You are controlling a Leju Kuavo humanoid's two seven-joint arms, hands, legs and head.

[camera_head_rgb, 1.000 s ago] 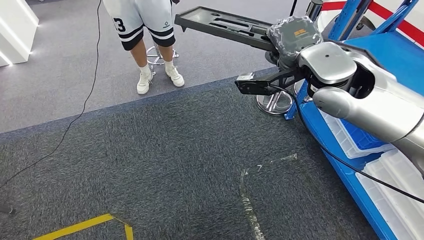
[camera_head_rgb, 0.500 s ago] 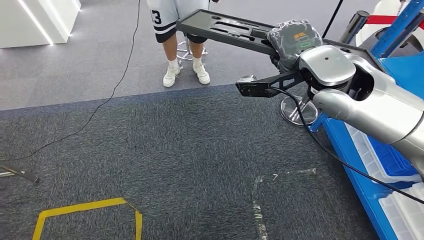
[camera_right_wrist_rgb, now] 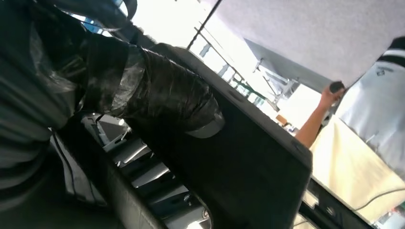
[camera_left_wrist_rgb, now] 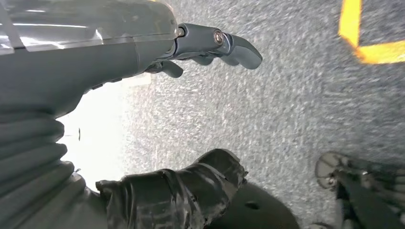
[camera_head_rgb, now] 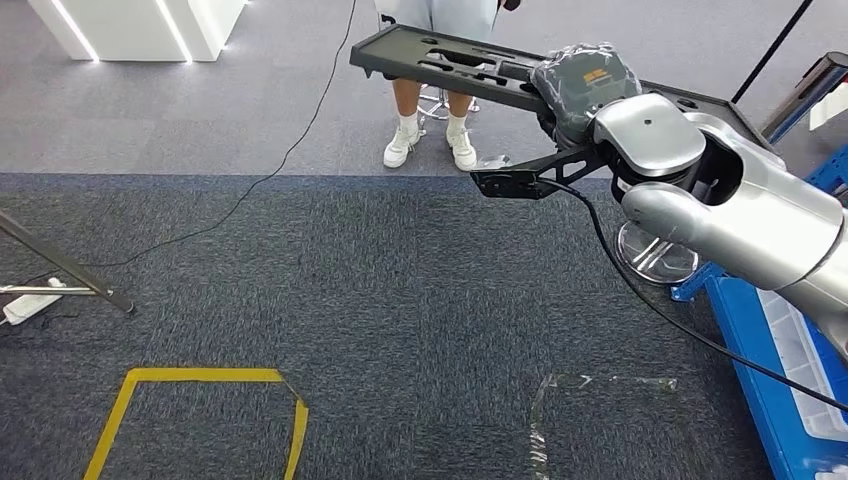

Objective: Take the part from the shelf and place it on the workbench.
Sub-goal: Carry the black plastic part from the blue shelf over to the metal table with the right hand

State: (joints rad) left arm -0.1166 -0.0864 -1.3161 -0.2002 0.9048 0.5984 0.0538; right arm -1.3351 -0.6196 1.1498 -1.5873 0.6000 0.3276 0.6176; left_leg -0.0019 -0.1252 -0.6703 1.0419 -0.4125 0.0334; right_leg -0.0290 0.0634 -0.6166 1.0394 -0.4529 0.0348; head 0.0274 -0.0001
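The part [camera_head_rgb: 440,55] is a long black moulded panel with cut-outs, carried level above the carpet in the head view. My right hand [camera_head_rgb: 585,80], wrapped in clear plastic, grips it near its middle, with the silver forearm behind. In the right wrist view the wrapped thumb [camera_right_wrist_rgb: 162,95] lies over the edge of the dark part [camera_right_wrist_rgb: 248,157]. My left hand [camera_left_wrist_rgb: 95,57] hangs over the grey carpet with its fingers [camera_left_wrist_rgb: 215,43] stretched out and apart from the taped thumb [camera_left_wrist_rgb: 176,191], holding nothing.
A person [camera_head_rgb: 435,15] in shorts and white shoes stands just beyond the part. A chrome stool base [camera_head_rgb: 655,255] and the blue shelf [camera_head_rgb: 790,400] are at the right. A yellow tape square [camera_head_rgb: 200,376], a black cable [camera_head_rgb: 290,150] and a metal stand leg [camera_head_rgb: 60,265] lie on the floor.
The camera has turned left, so the floor, person and blue shelf slid to the right. The part stays gripped in my right hand at the same place in the picture.
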